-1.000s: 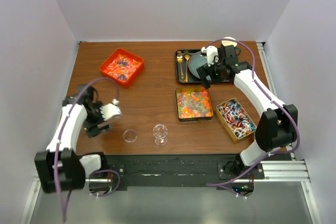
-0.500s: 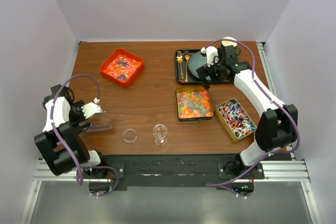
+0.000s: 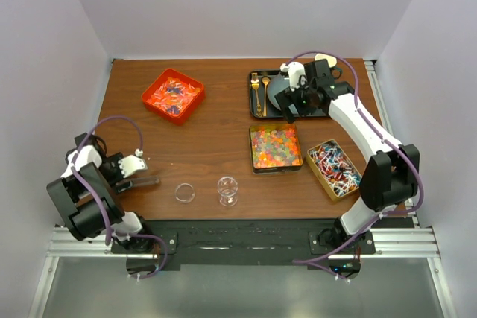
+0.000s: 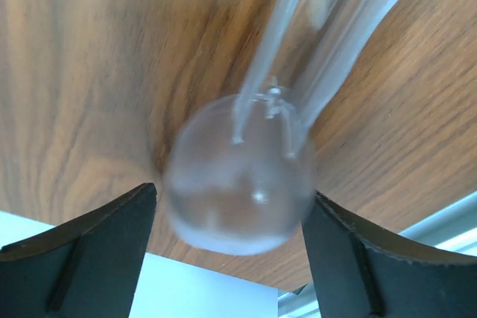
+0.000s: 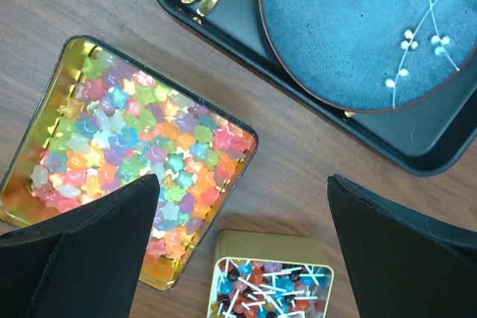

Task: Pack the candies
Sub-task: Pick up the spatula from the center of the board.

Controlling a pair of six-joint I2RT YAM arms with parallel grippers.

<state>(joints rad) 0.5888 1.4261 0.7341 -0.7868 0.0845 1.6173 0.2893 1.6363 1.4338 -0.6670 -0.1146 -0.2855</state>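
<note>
Left arm [image 3: 83, 163] has been drawn back toward the near-left corner. Packing is judged not begun: the candies [image 5: 134, 147] are seen heaped in their tins [image 5: 252, 141], below the right gripper [image 5: 244, 206] fingers, which are spread wide and hold nothing. Left gripper [image 4: 232, 199] fingers are spread around the rounded end of a clear tube [image 4: 246, 161] — contact cannot be told.
</note>
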